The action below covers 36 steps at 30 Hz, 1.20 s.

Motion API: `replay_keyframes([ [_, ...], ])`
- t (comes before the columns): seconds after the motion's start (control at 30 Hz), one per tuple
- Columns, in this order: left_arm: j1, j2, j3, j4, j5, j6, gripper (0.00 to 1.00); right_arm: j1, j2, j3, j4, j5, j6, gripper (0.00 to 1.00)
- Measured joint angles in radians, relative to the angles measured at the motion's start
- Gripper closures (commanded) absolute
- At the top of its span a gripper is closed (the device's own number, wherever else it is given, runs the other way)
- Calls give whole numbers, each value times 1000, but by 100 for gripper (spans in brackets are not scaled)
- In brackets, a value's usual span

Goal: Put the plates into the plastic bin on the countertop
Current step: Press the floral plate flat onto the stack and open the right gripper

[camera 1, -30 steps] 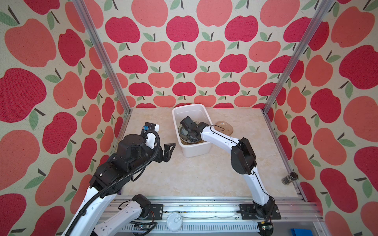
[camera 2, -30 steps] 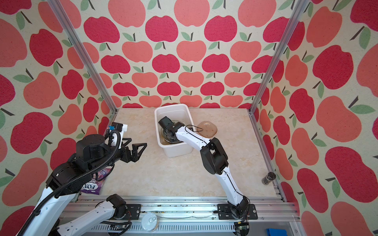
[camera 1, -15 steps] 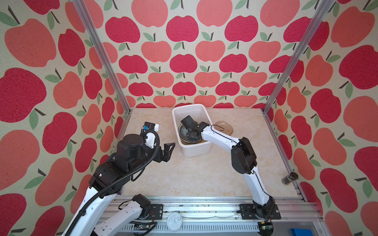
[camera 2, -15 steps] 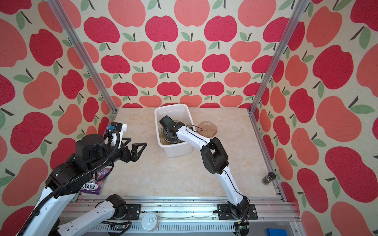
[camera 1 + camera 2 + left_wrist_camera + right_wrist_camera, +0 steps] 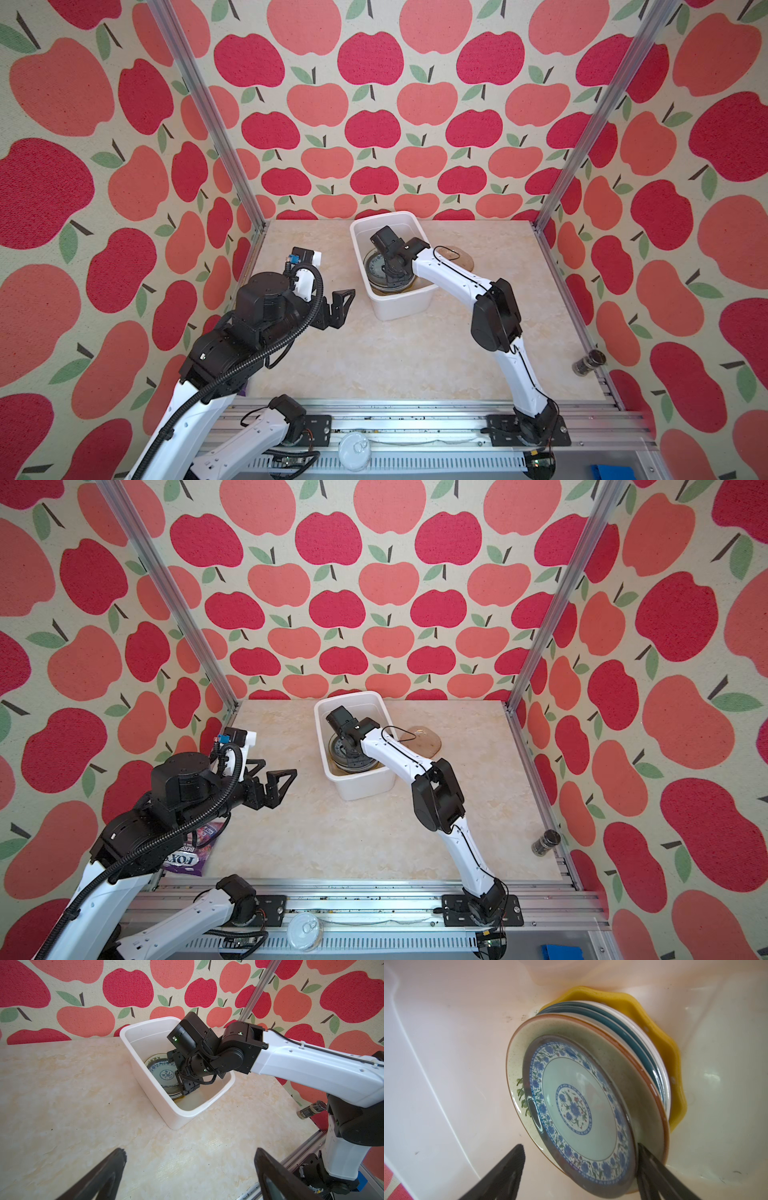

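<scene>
The white plastic bin (image 5: 399, 309) (image 5: 365, 787) (image 5: 180, 1120) stands at the back middle of the countertop (image 5: 395, 353). Inside it lies a stack of plates (image 5: 633, 1059), with a yellow scalloped one (image 5: 672, 1053) at the bottom. A translucent brown plate (image 5: 591, 1185) lies on top, and a blue-patterned one (image 5: 575, 1105) shows through it. My right gripper (image 5: 579, 1167) (image 5: 392, 274) (image 5: 187, 1086) is down in the bin, open, its jaws astride the top plate's rim without gripping it. Another translucent brown plate (image 5: 457, 259) (image 5: 424, 742) lies right of the bin. My left gripper (image 5: 338, 307) (image 5: 190, 1159) hovers open and empty, left of the bin.
A purple snack bag (image 5: 191, 850) lies under the left arm at the countertop's front left. A small dark jar (image 5: 588, 361) (image 5: 309, 1109) lies by the right frame rail. A round white lid (image 5: 353, 451) sits on the front rail.
My right gripper's jaws have spread apart inside the bin, letting go of the top plate. The left arm has not moved.
</scene>
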Motion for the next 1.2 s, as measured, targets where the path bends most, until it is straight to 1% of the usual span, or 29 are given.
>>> replay_keyframes([
  [0.33,4,0,13,-2,0,0,1,-20,32,120,-56,8,0,13],
  [0.67,4,-22,14,-18,-17,4,1,-14,51,119,-71,-3,0,13],
  [1.07,8,-24,14,-18,-22,4,1,-16,51,53,-13,-40,-1,12],
  [1.2,12,-22,14,-18,-22,4,1,-20,51,23,23,-56,-1,10],
])
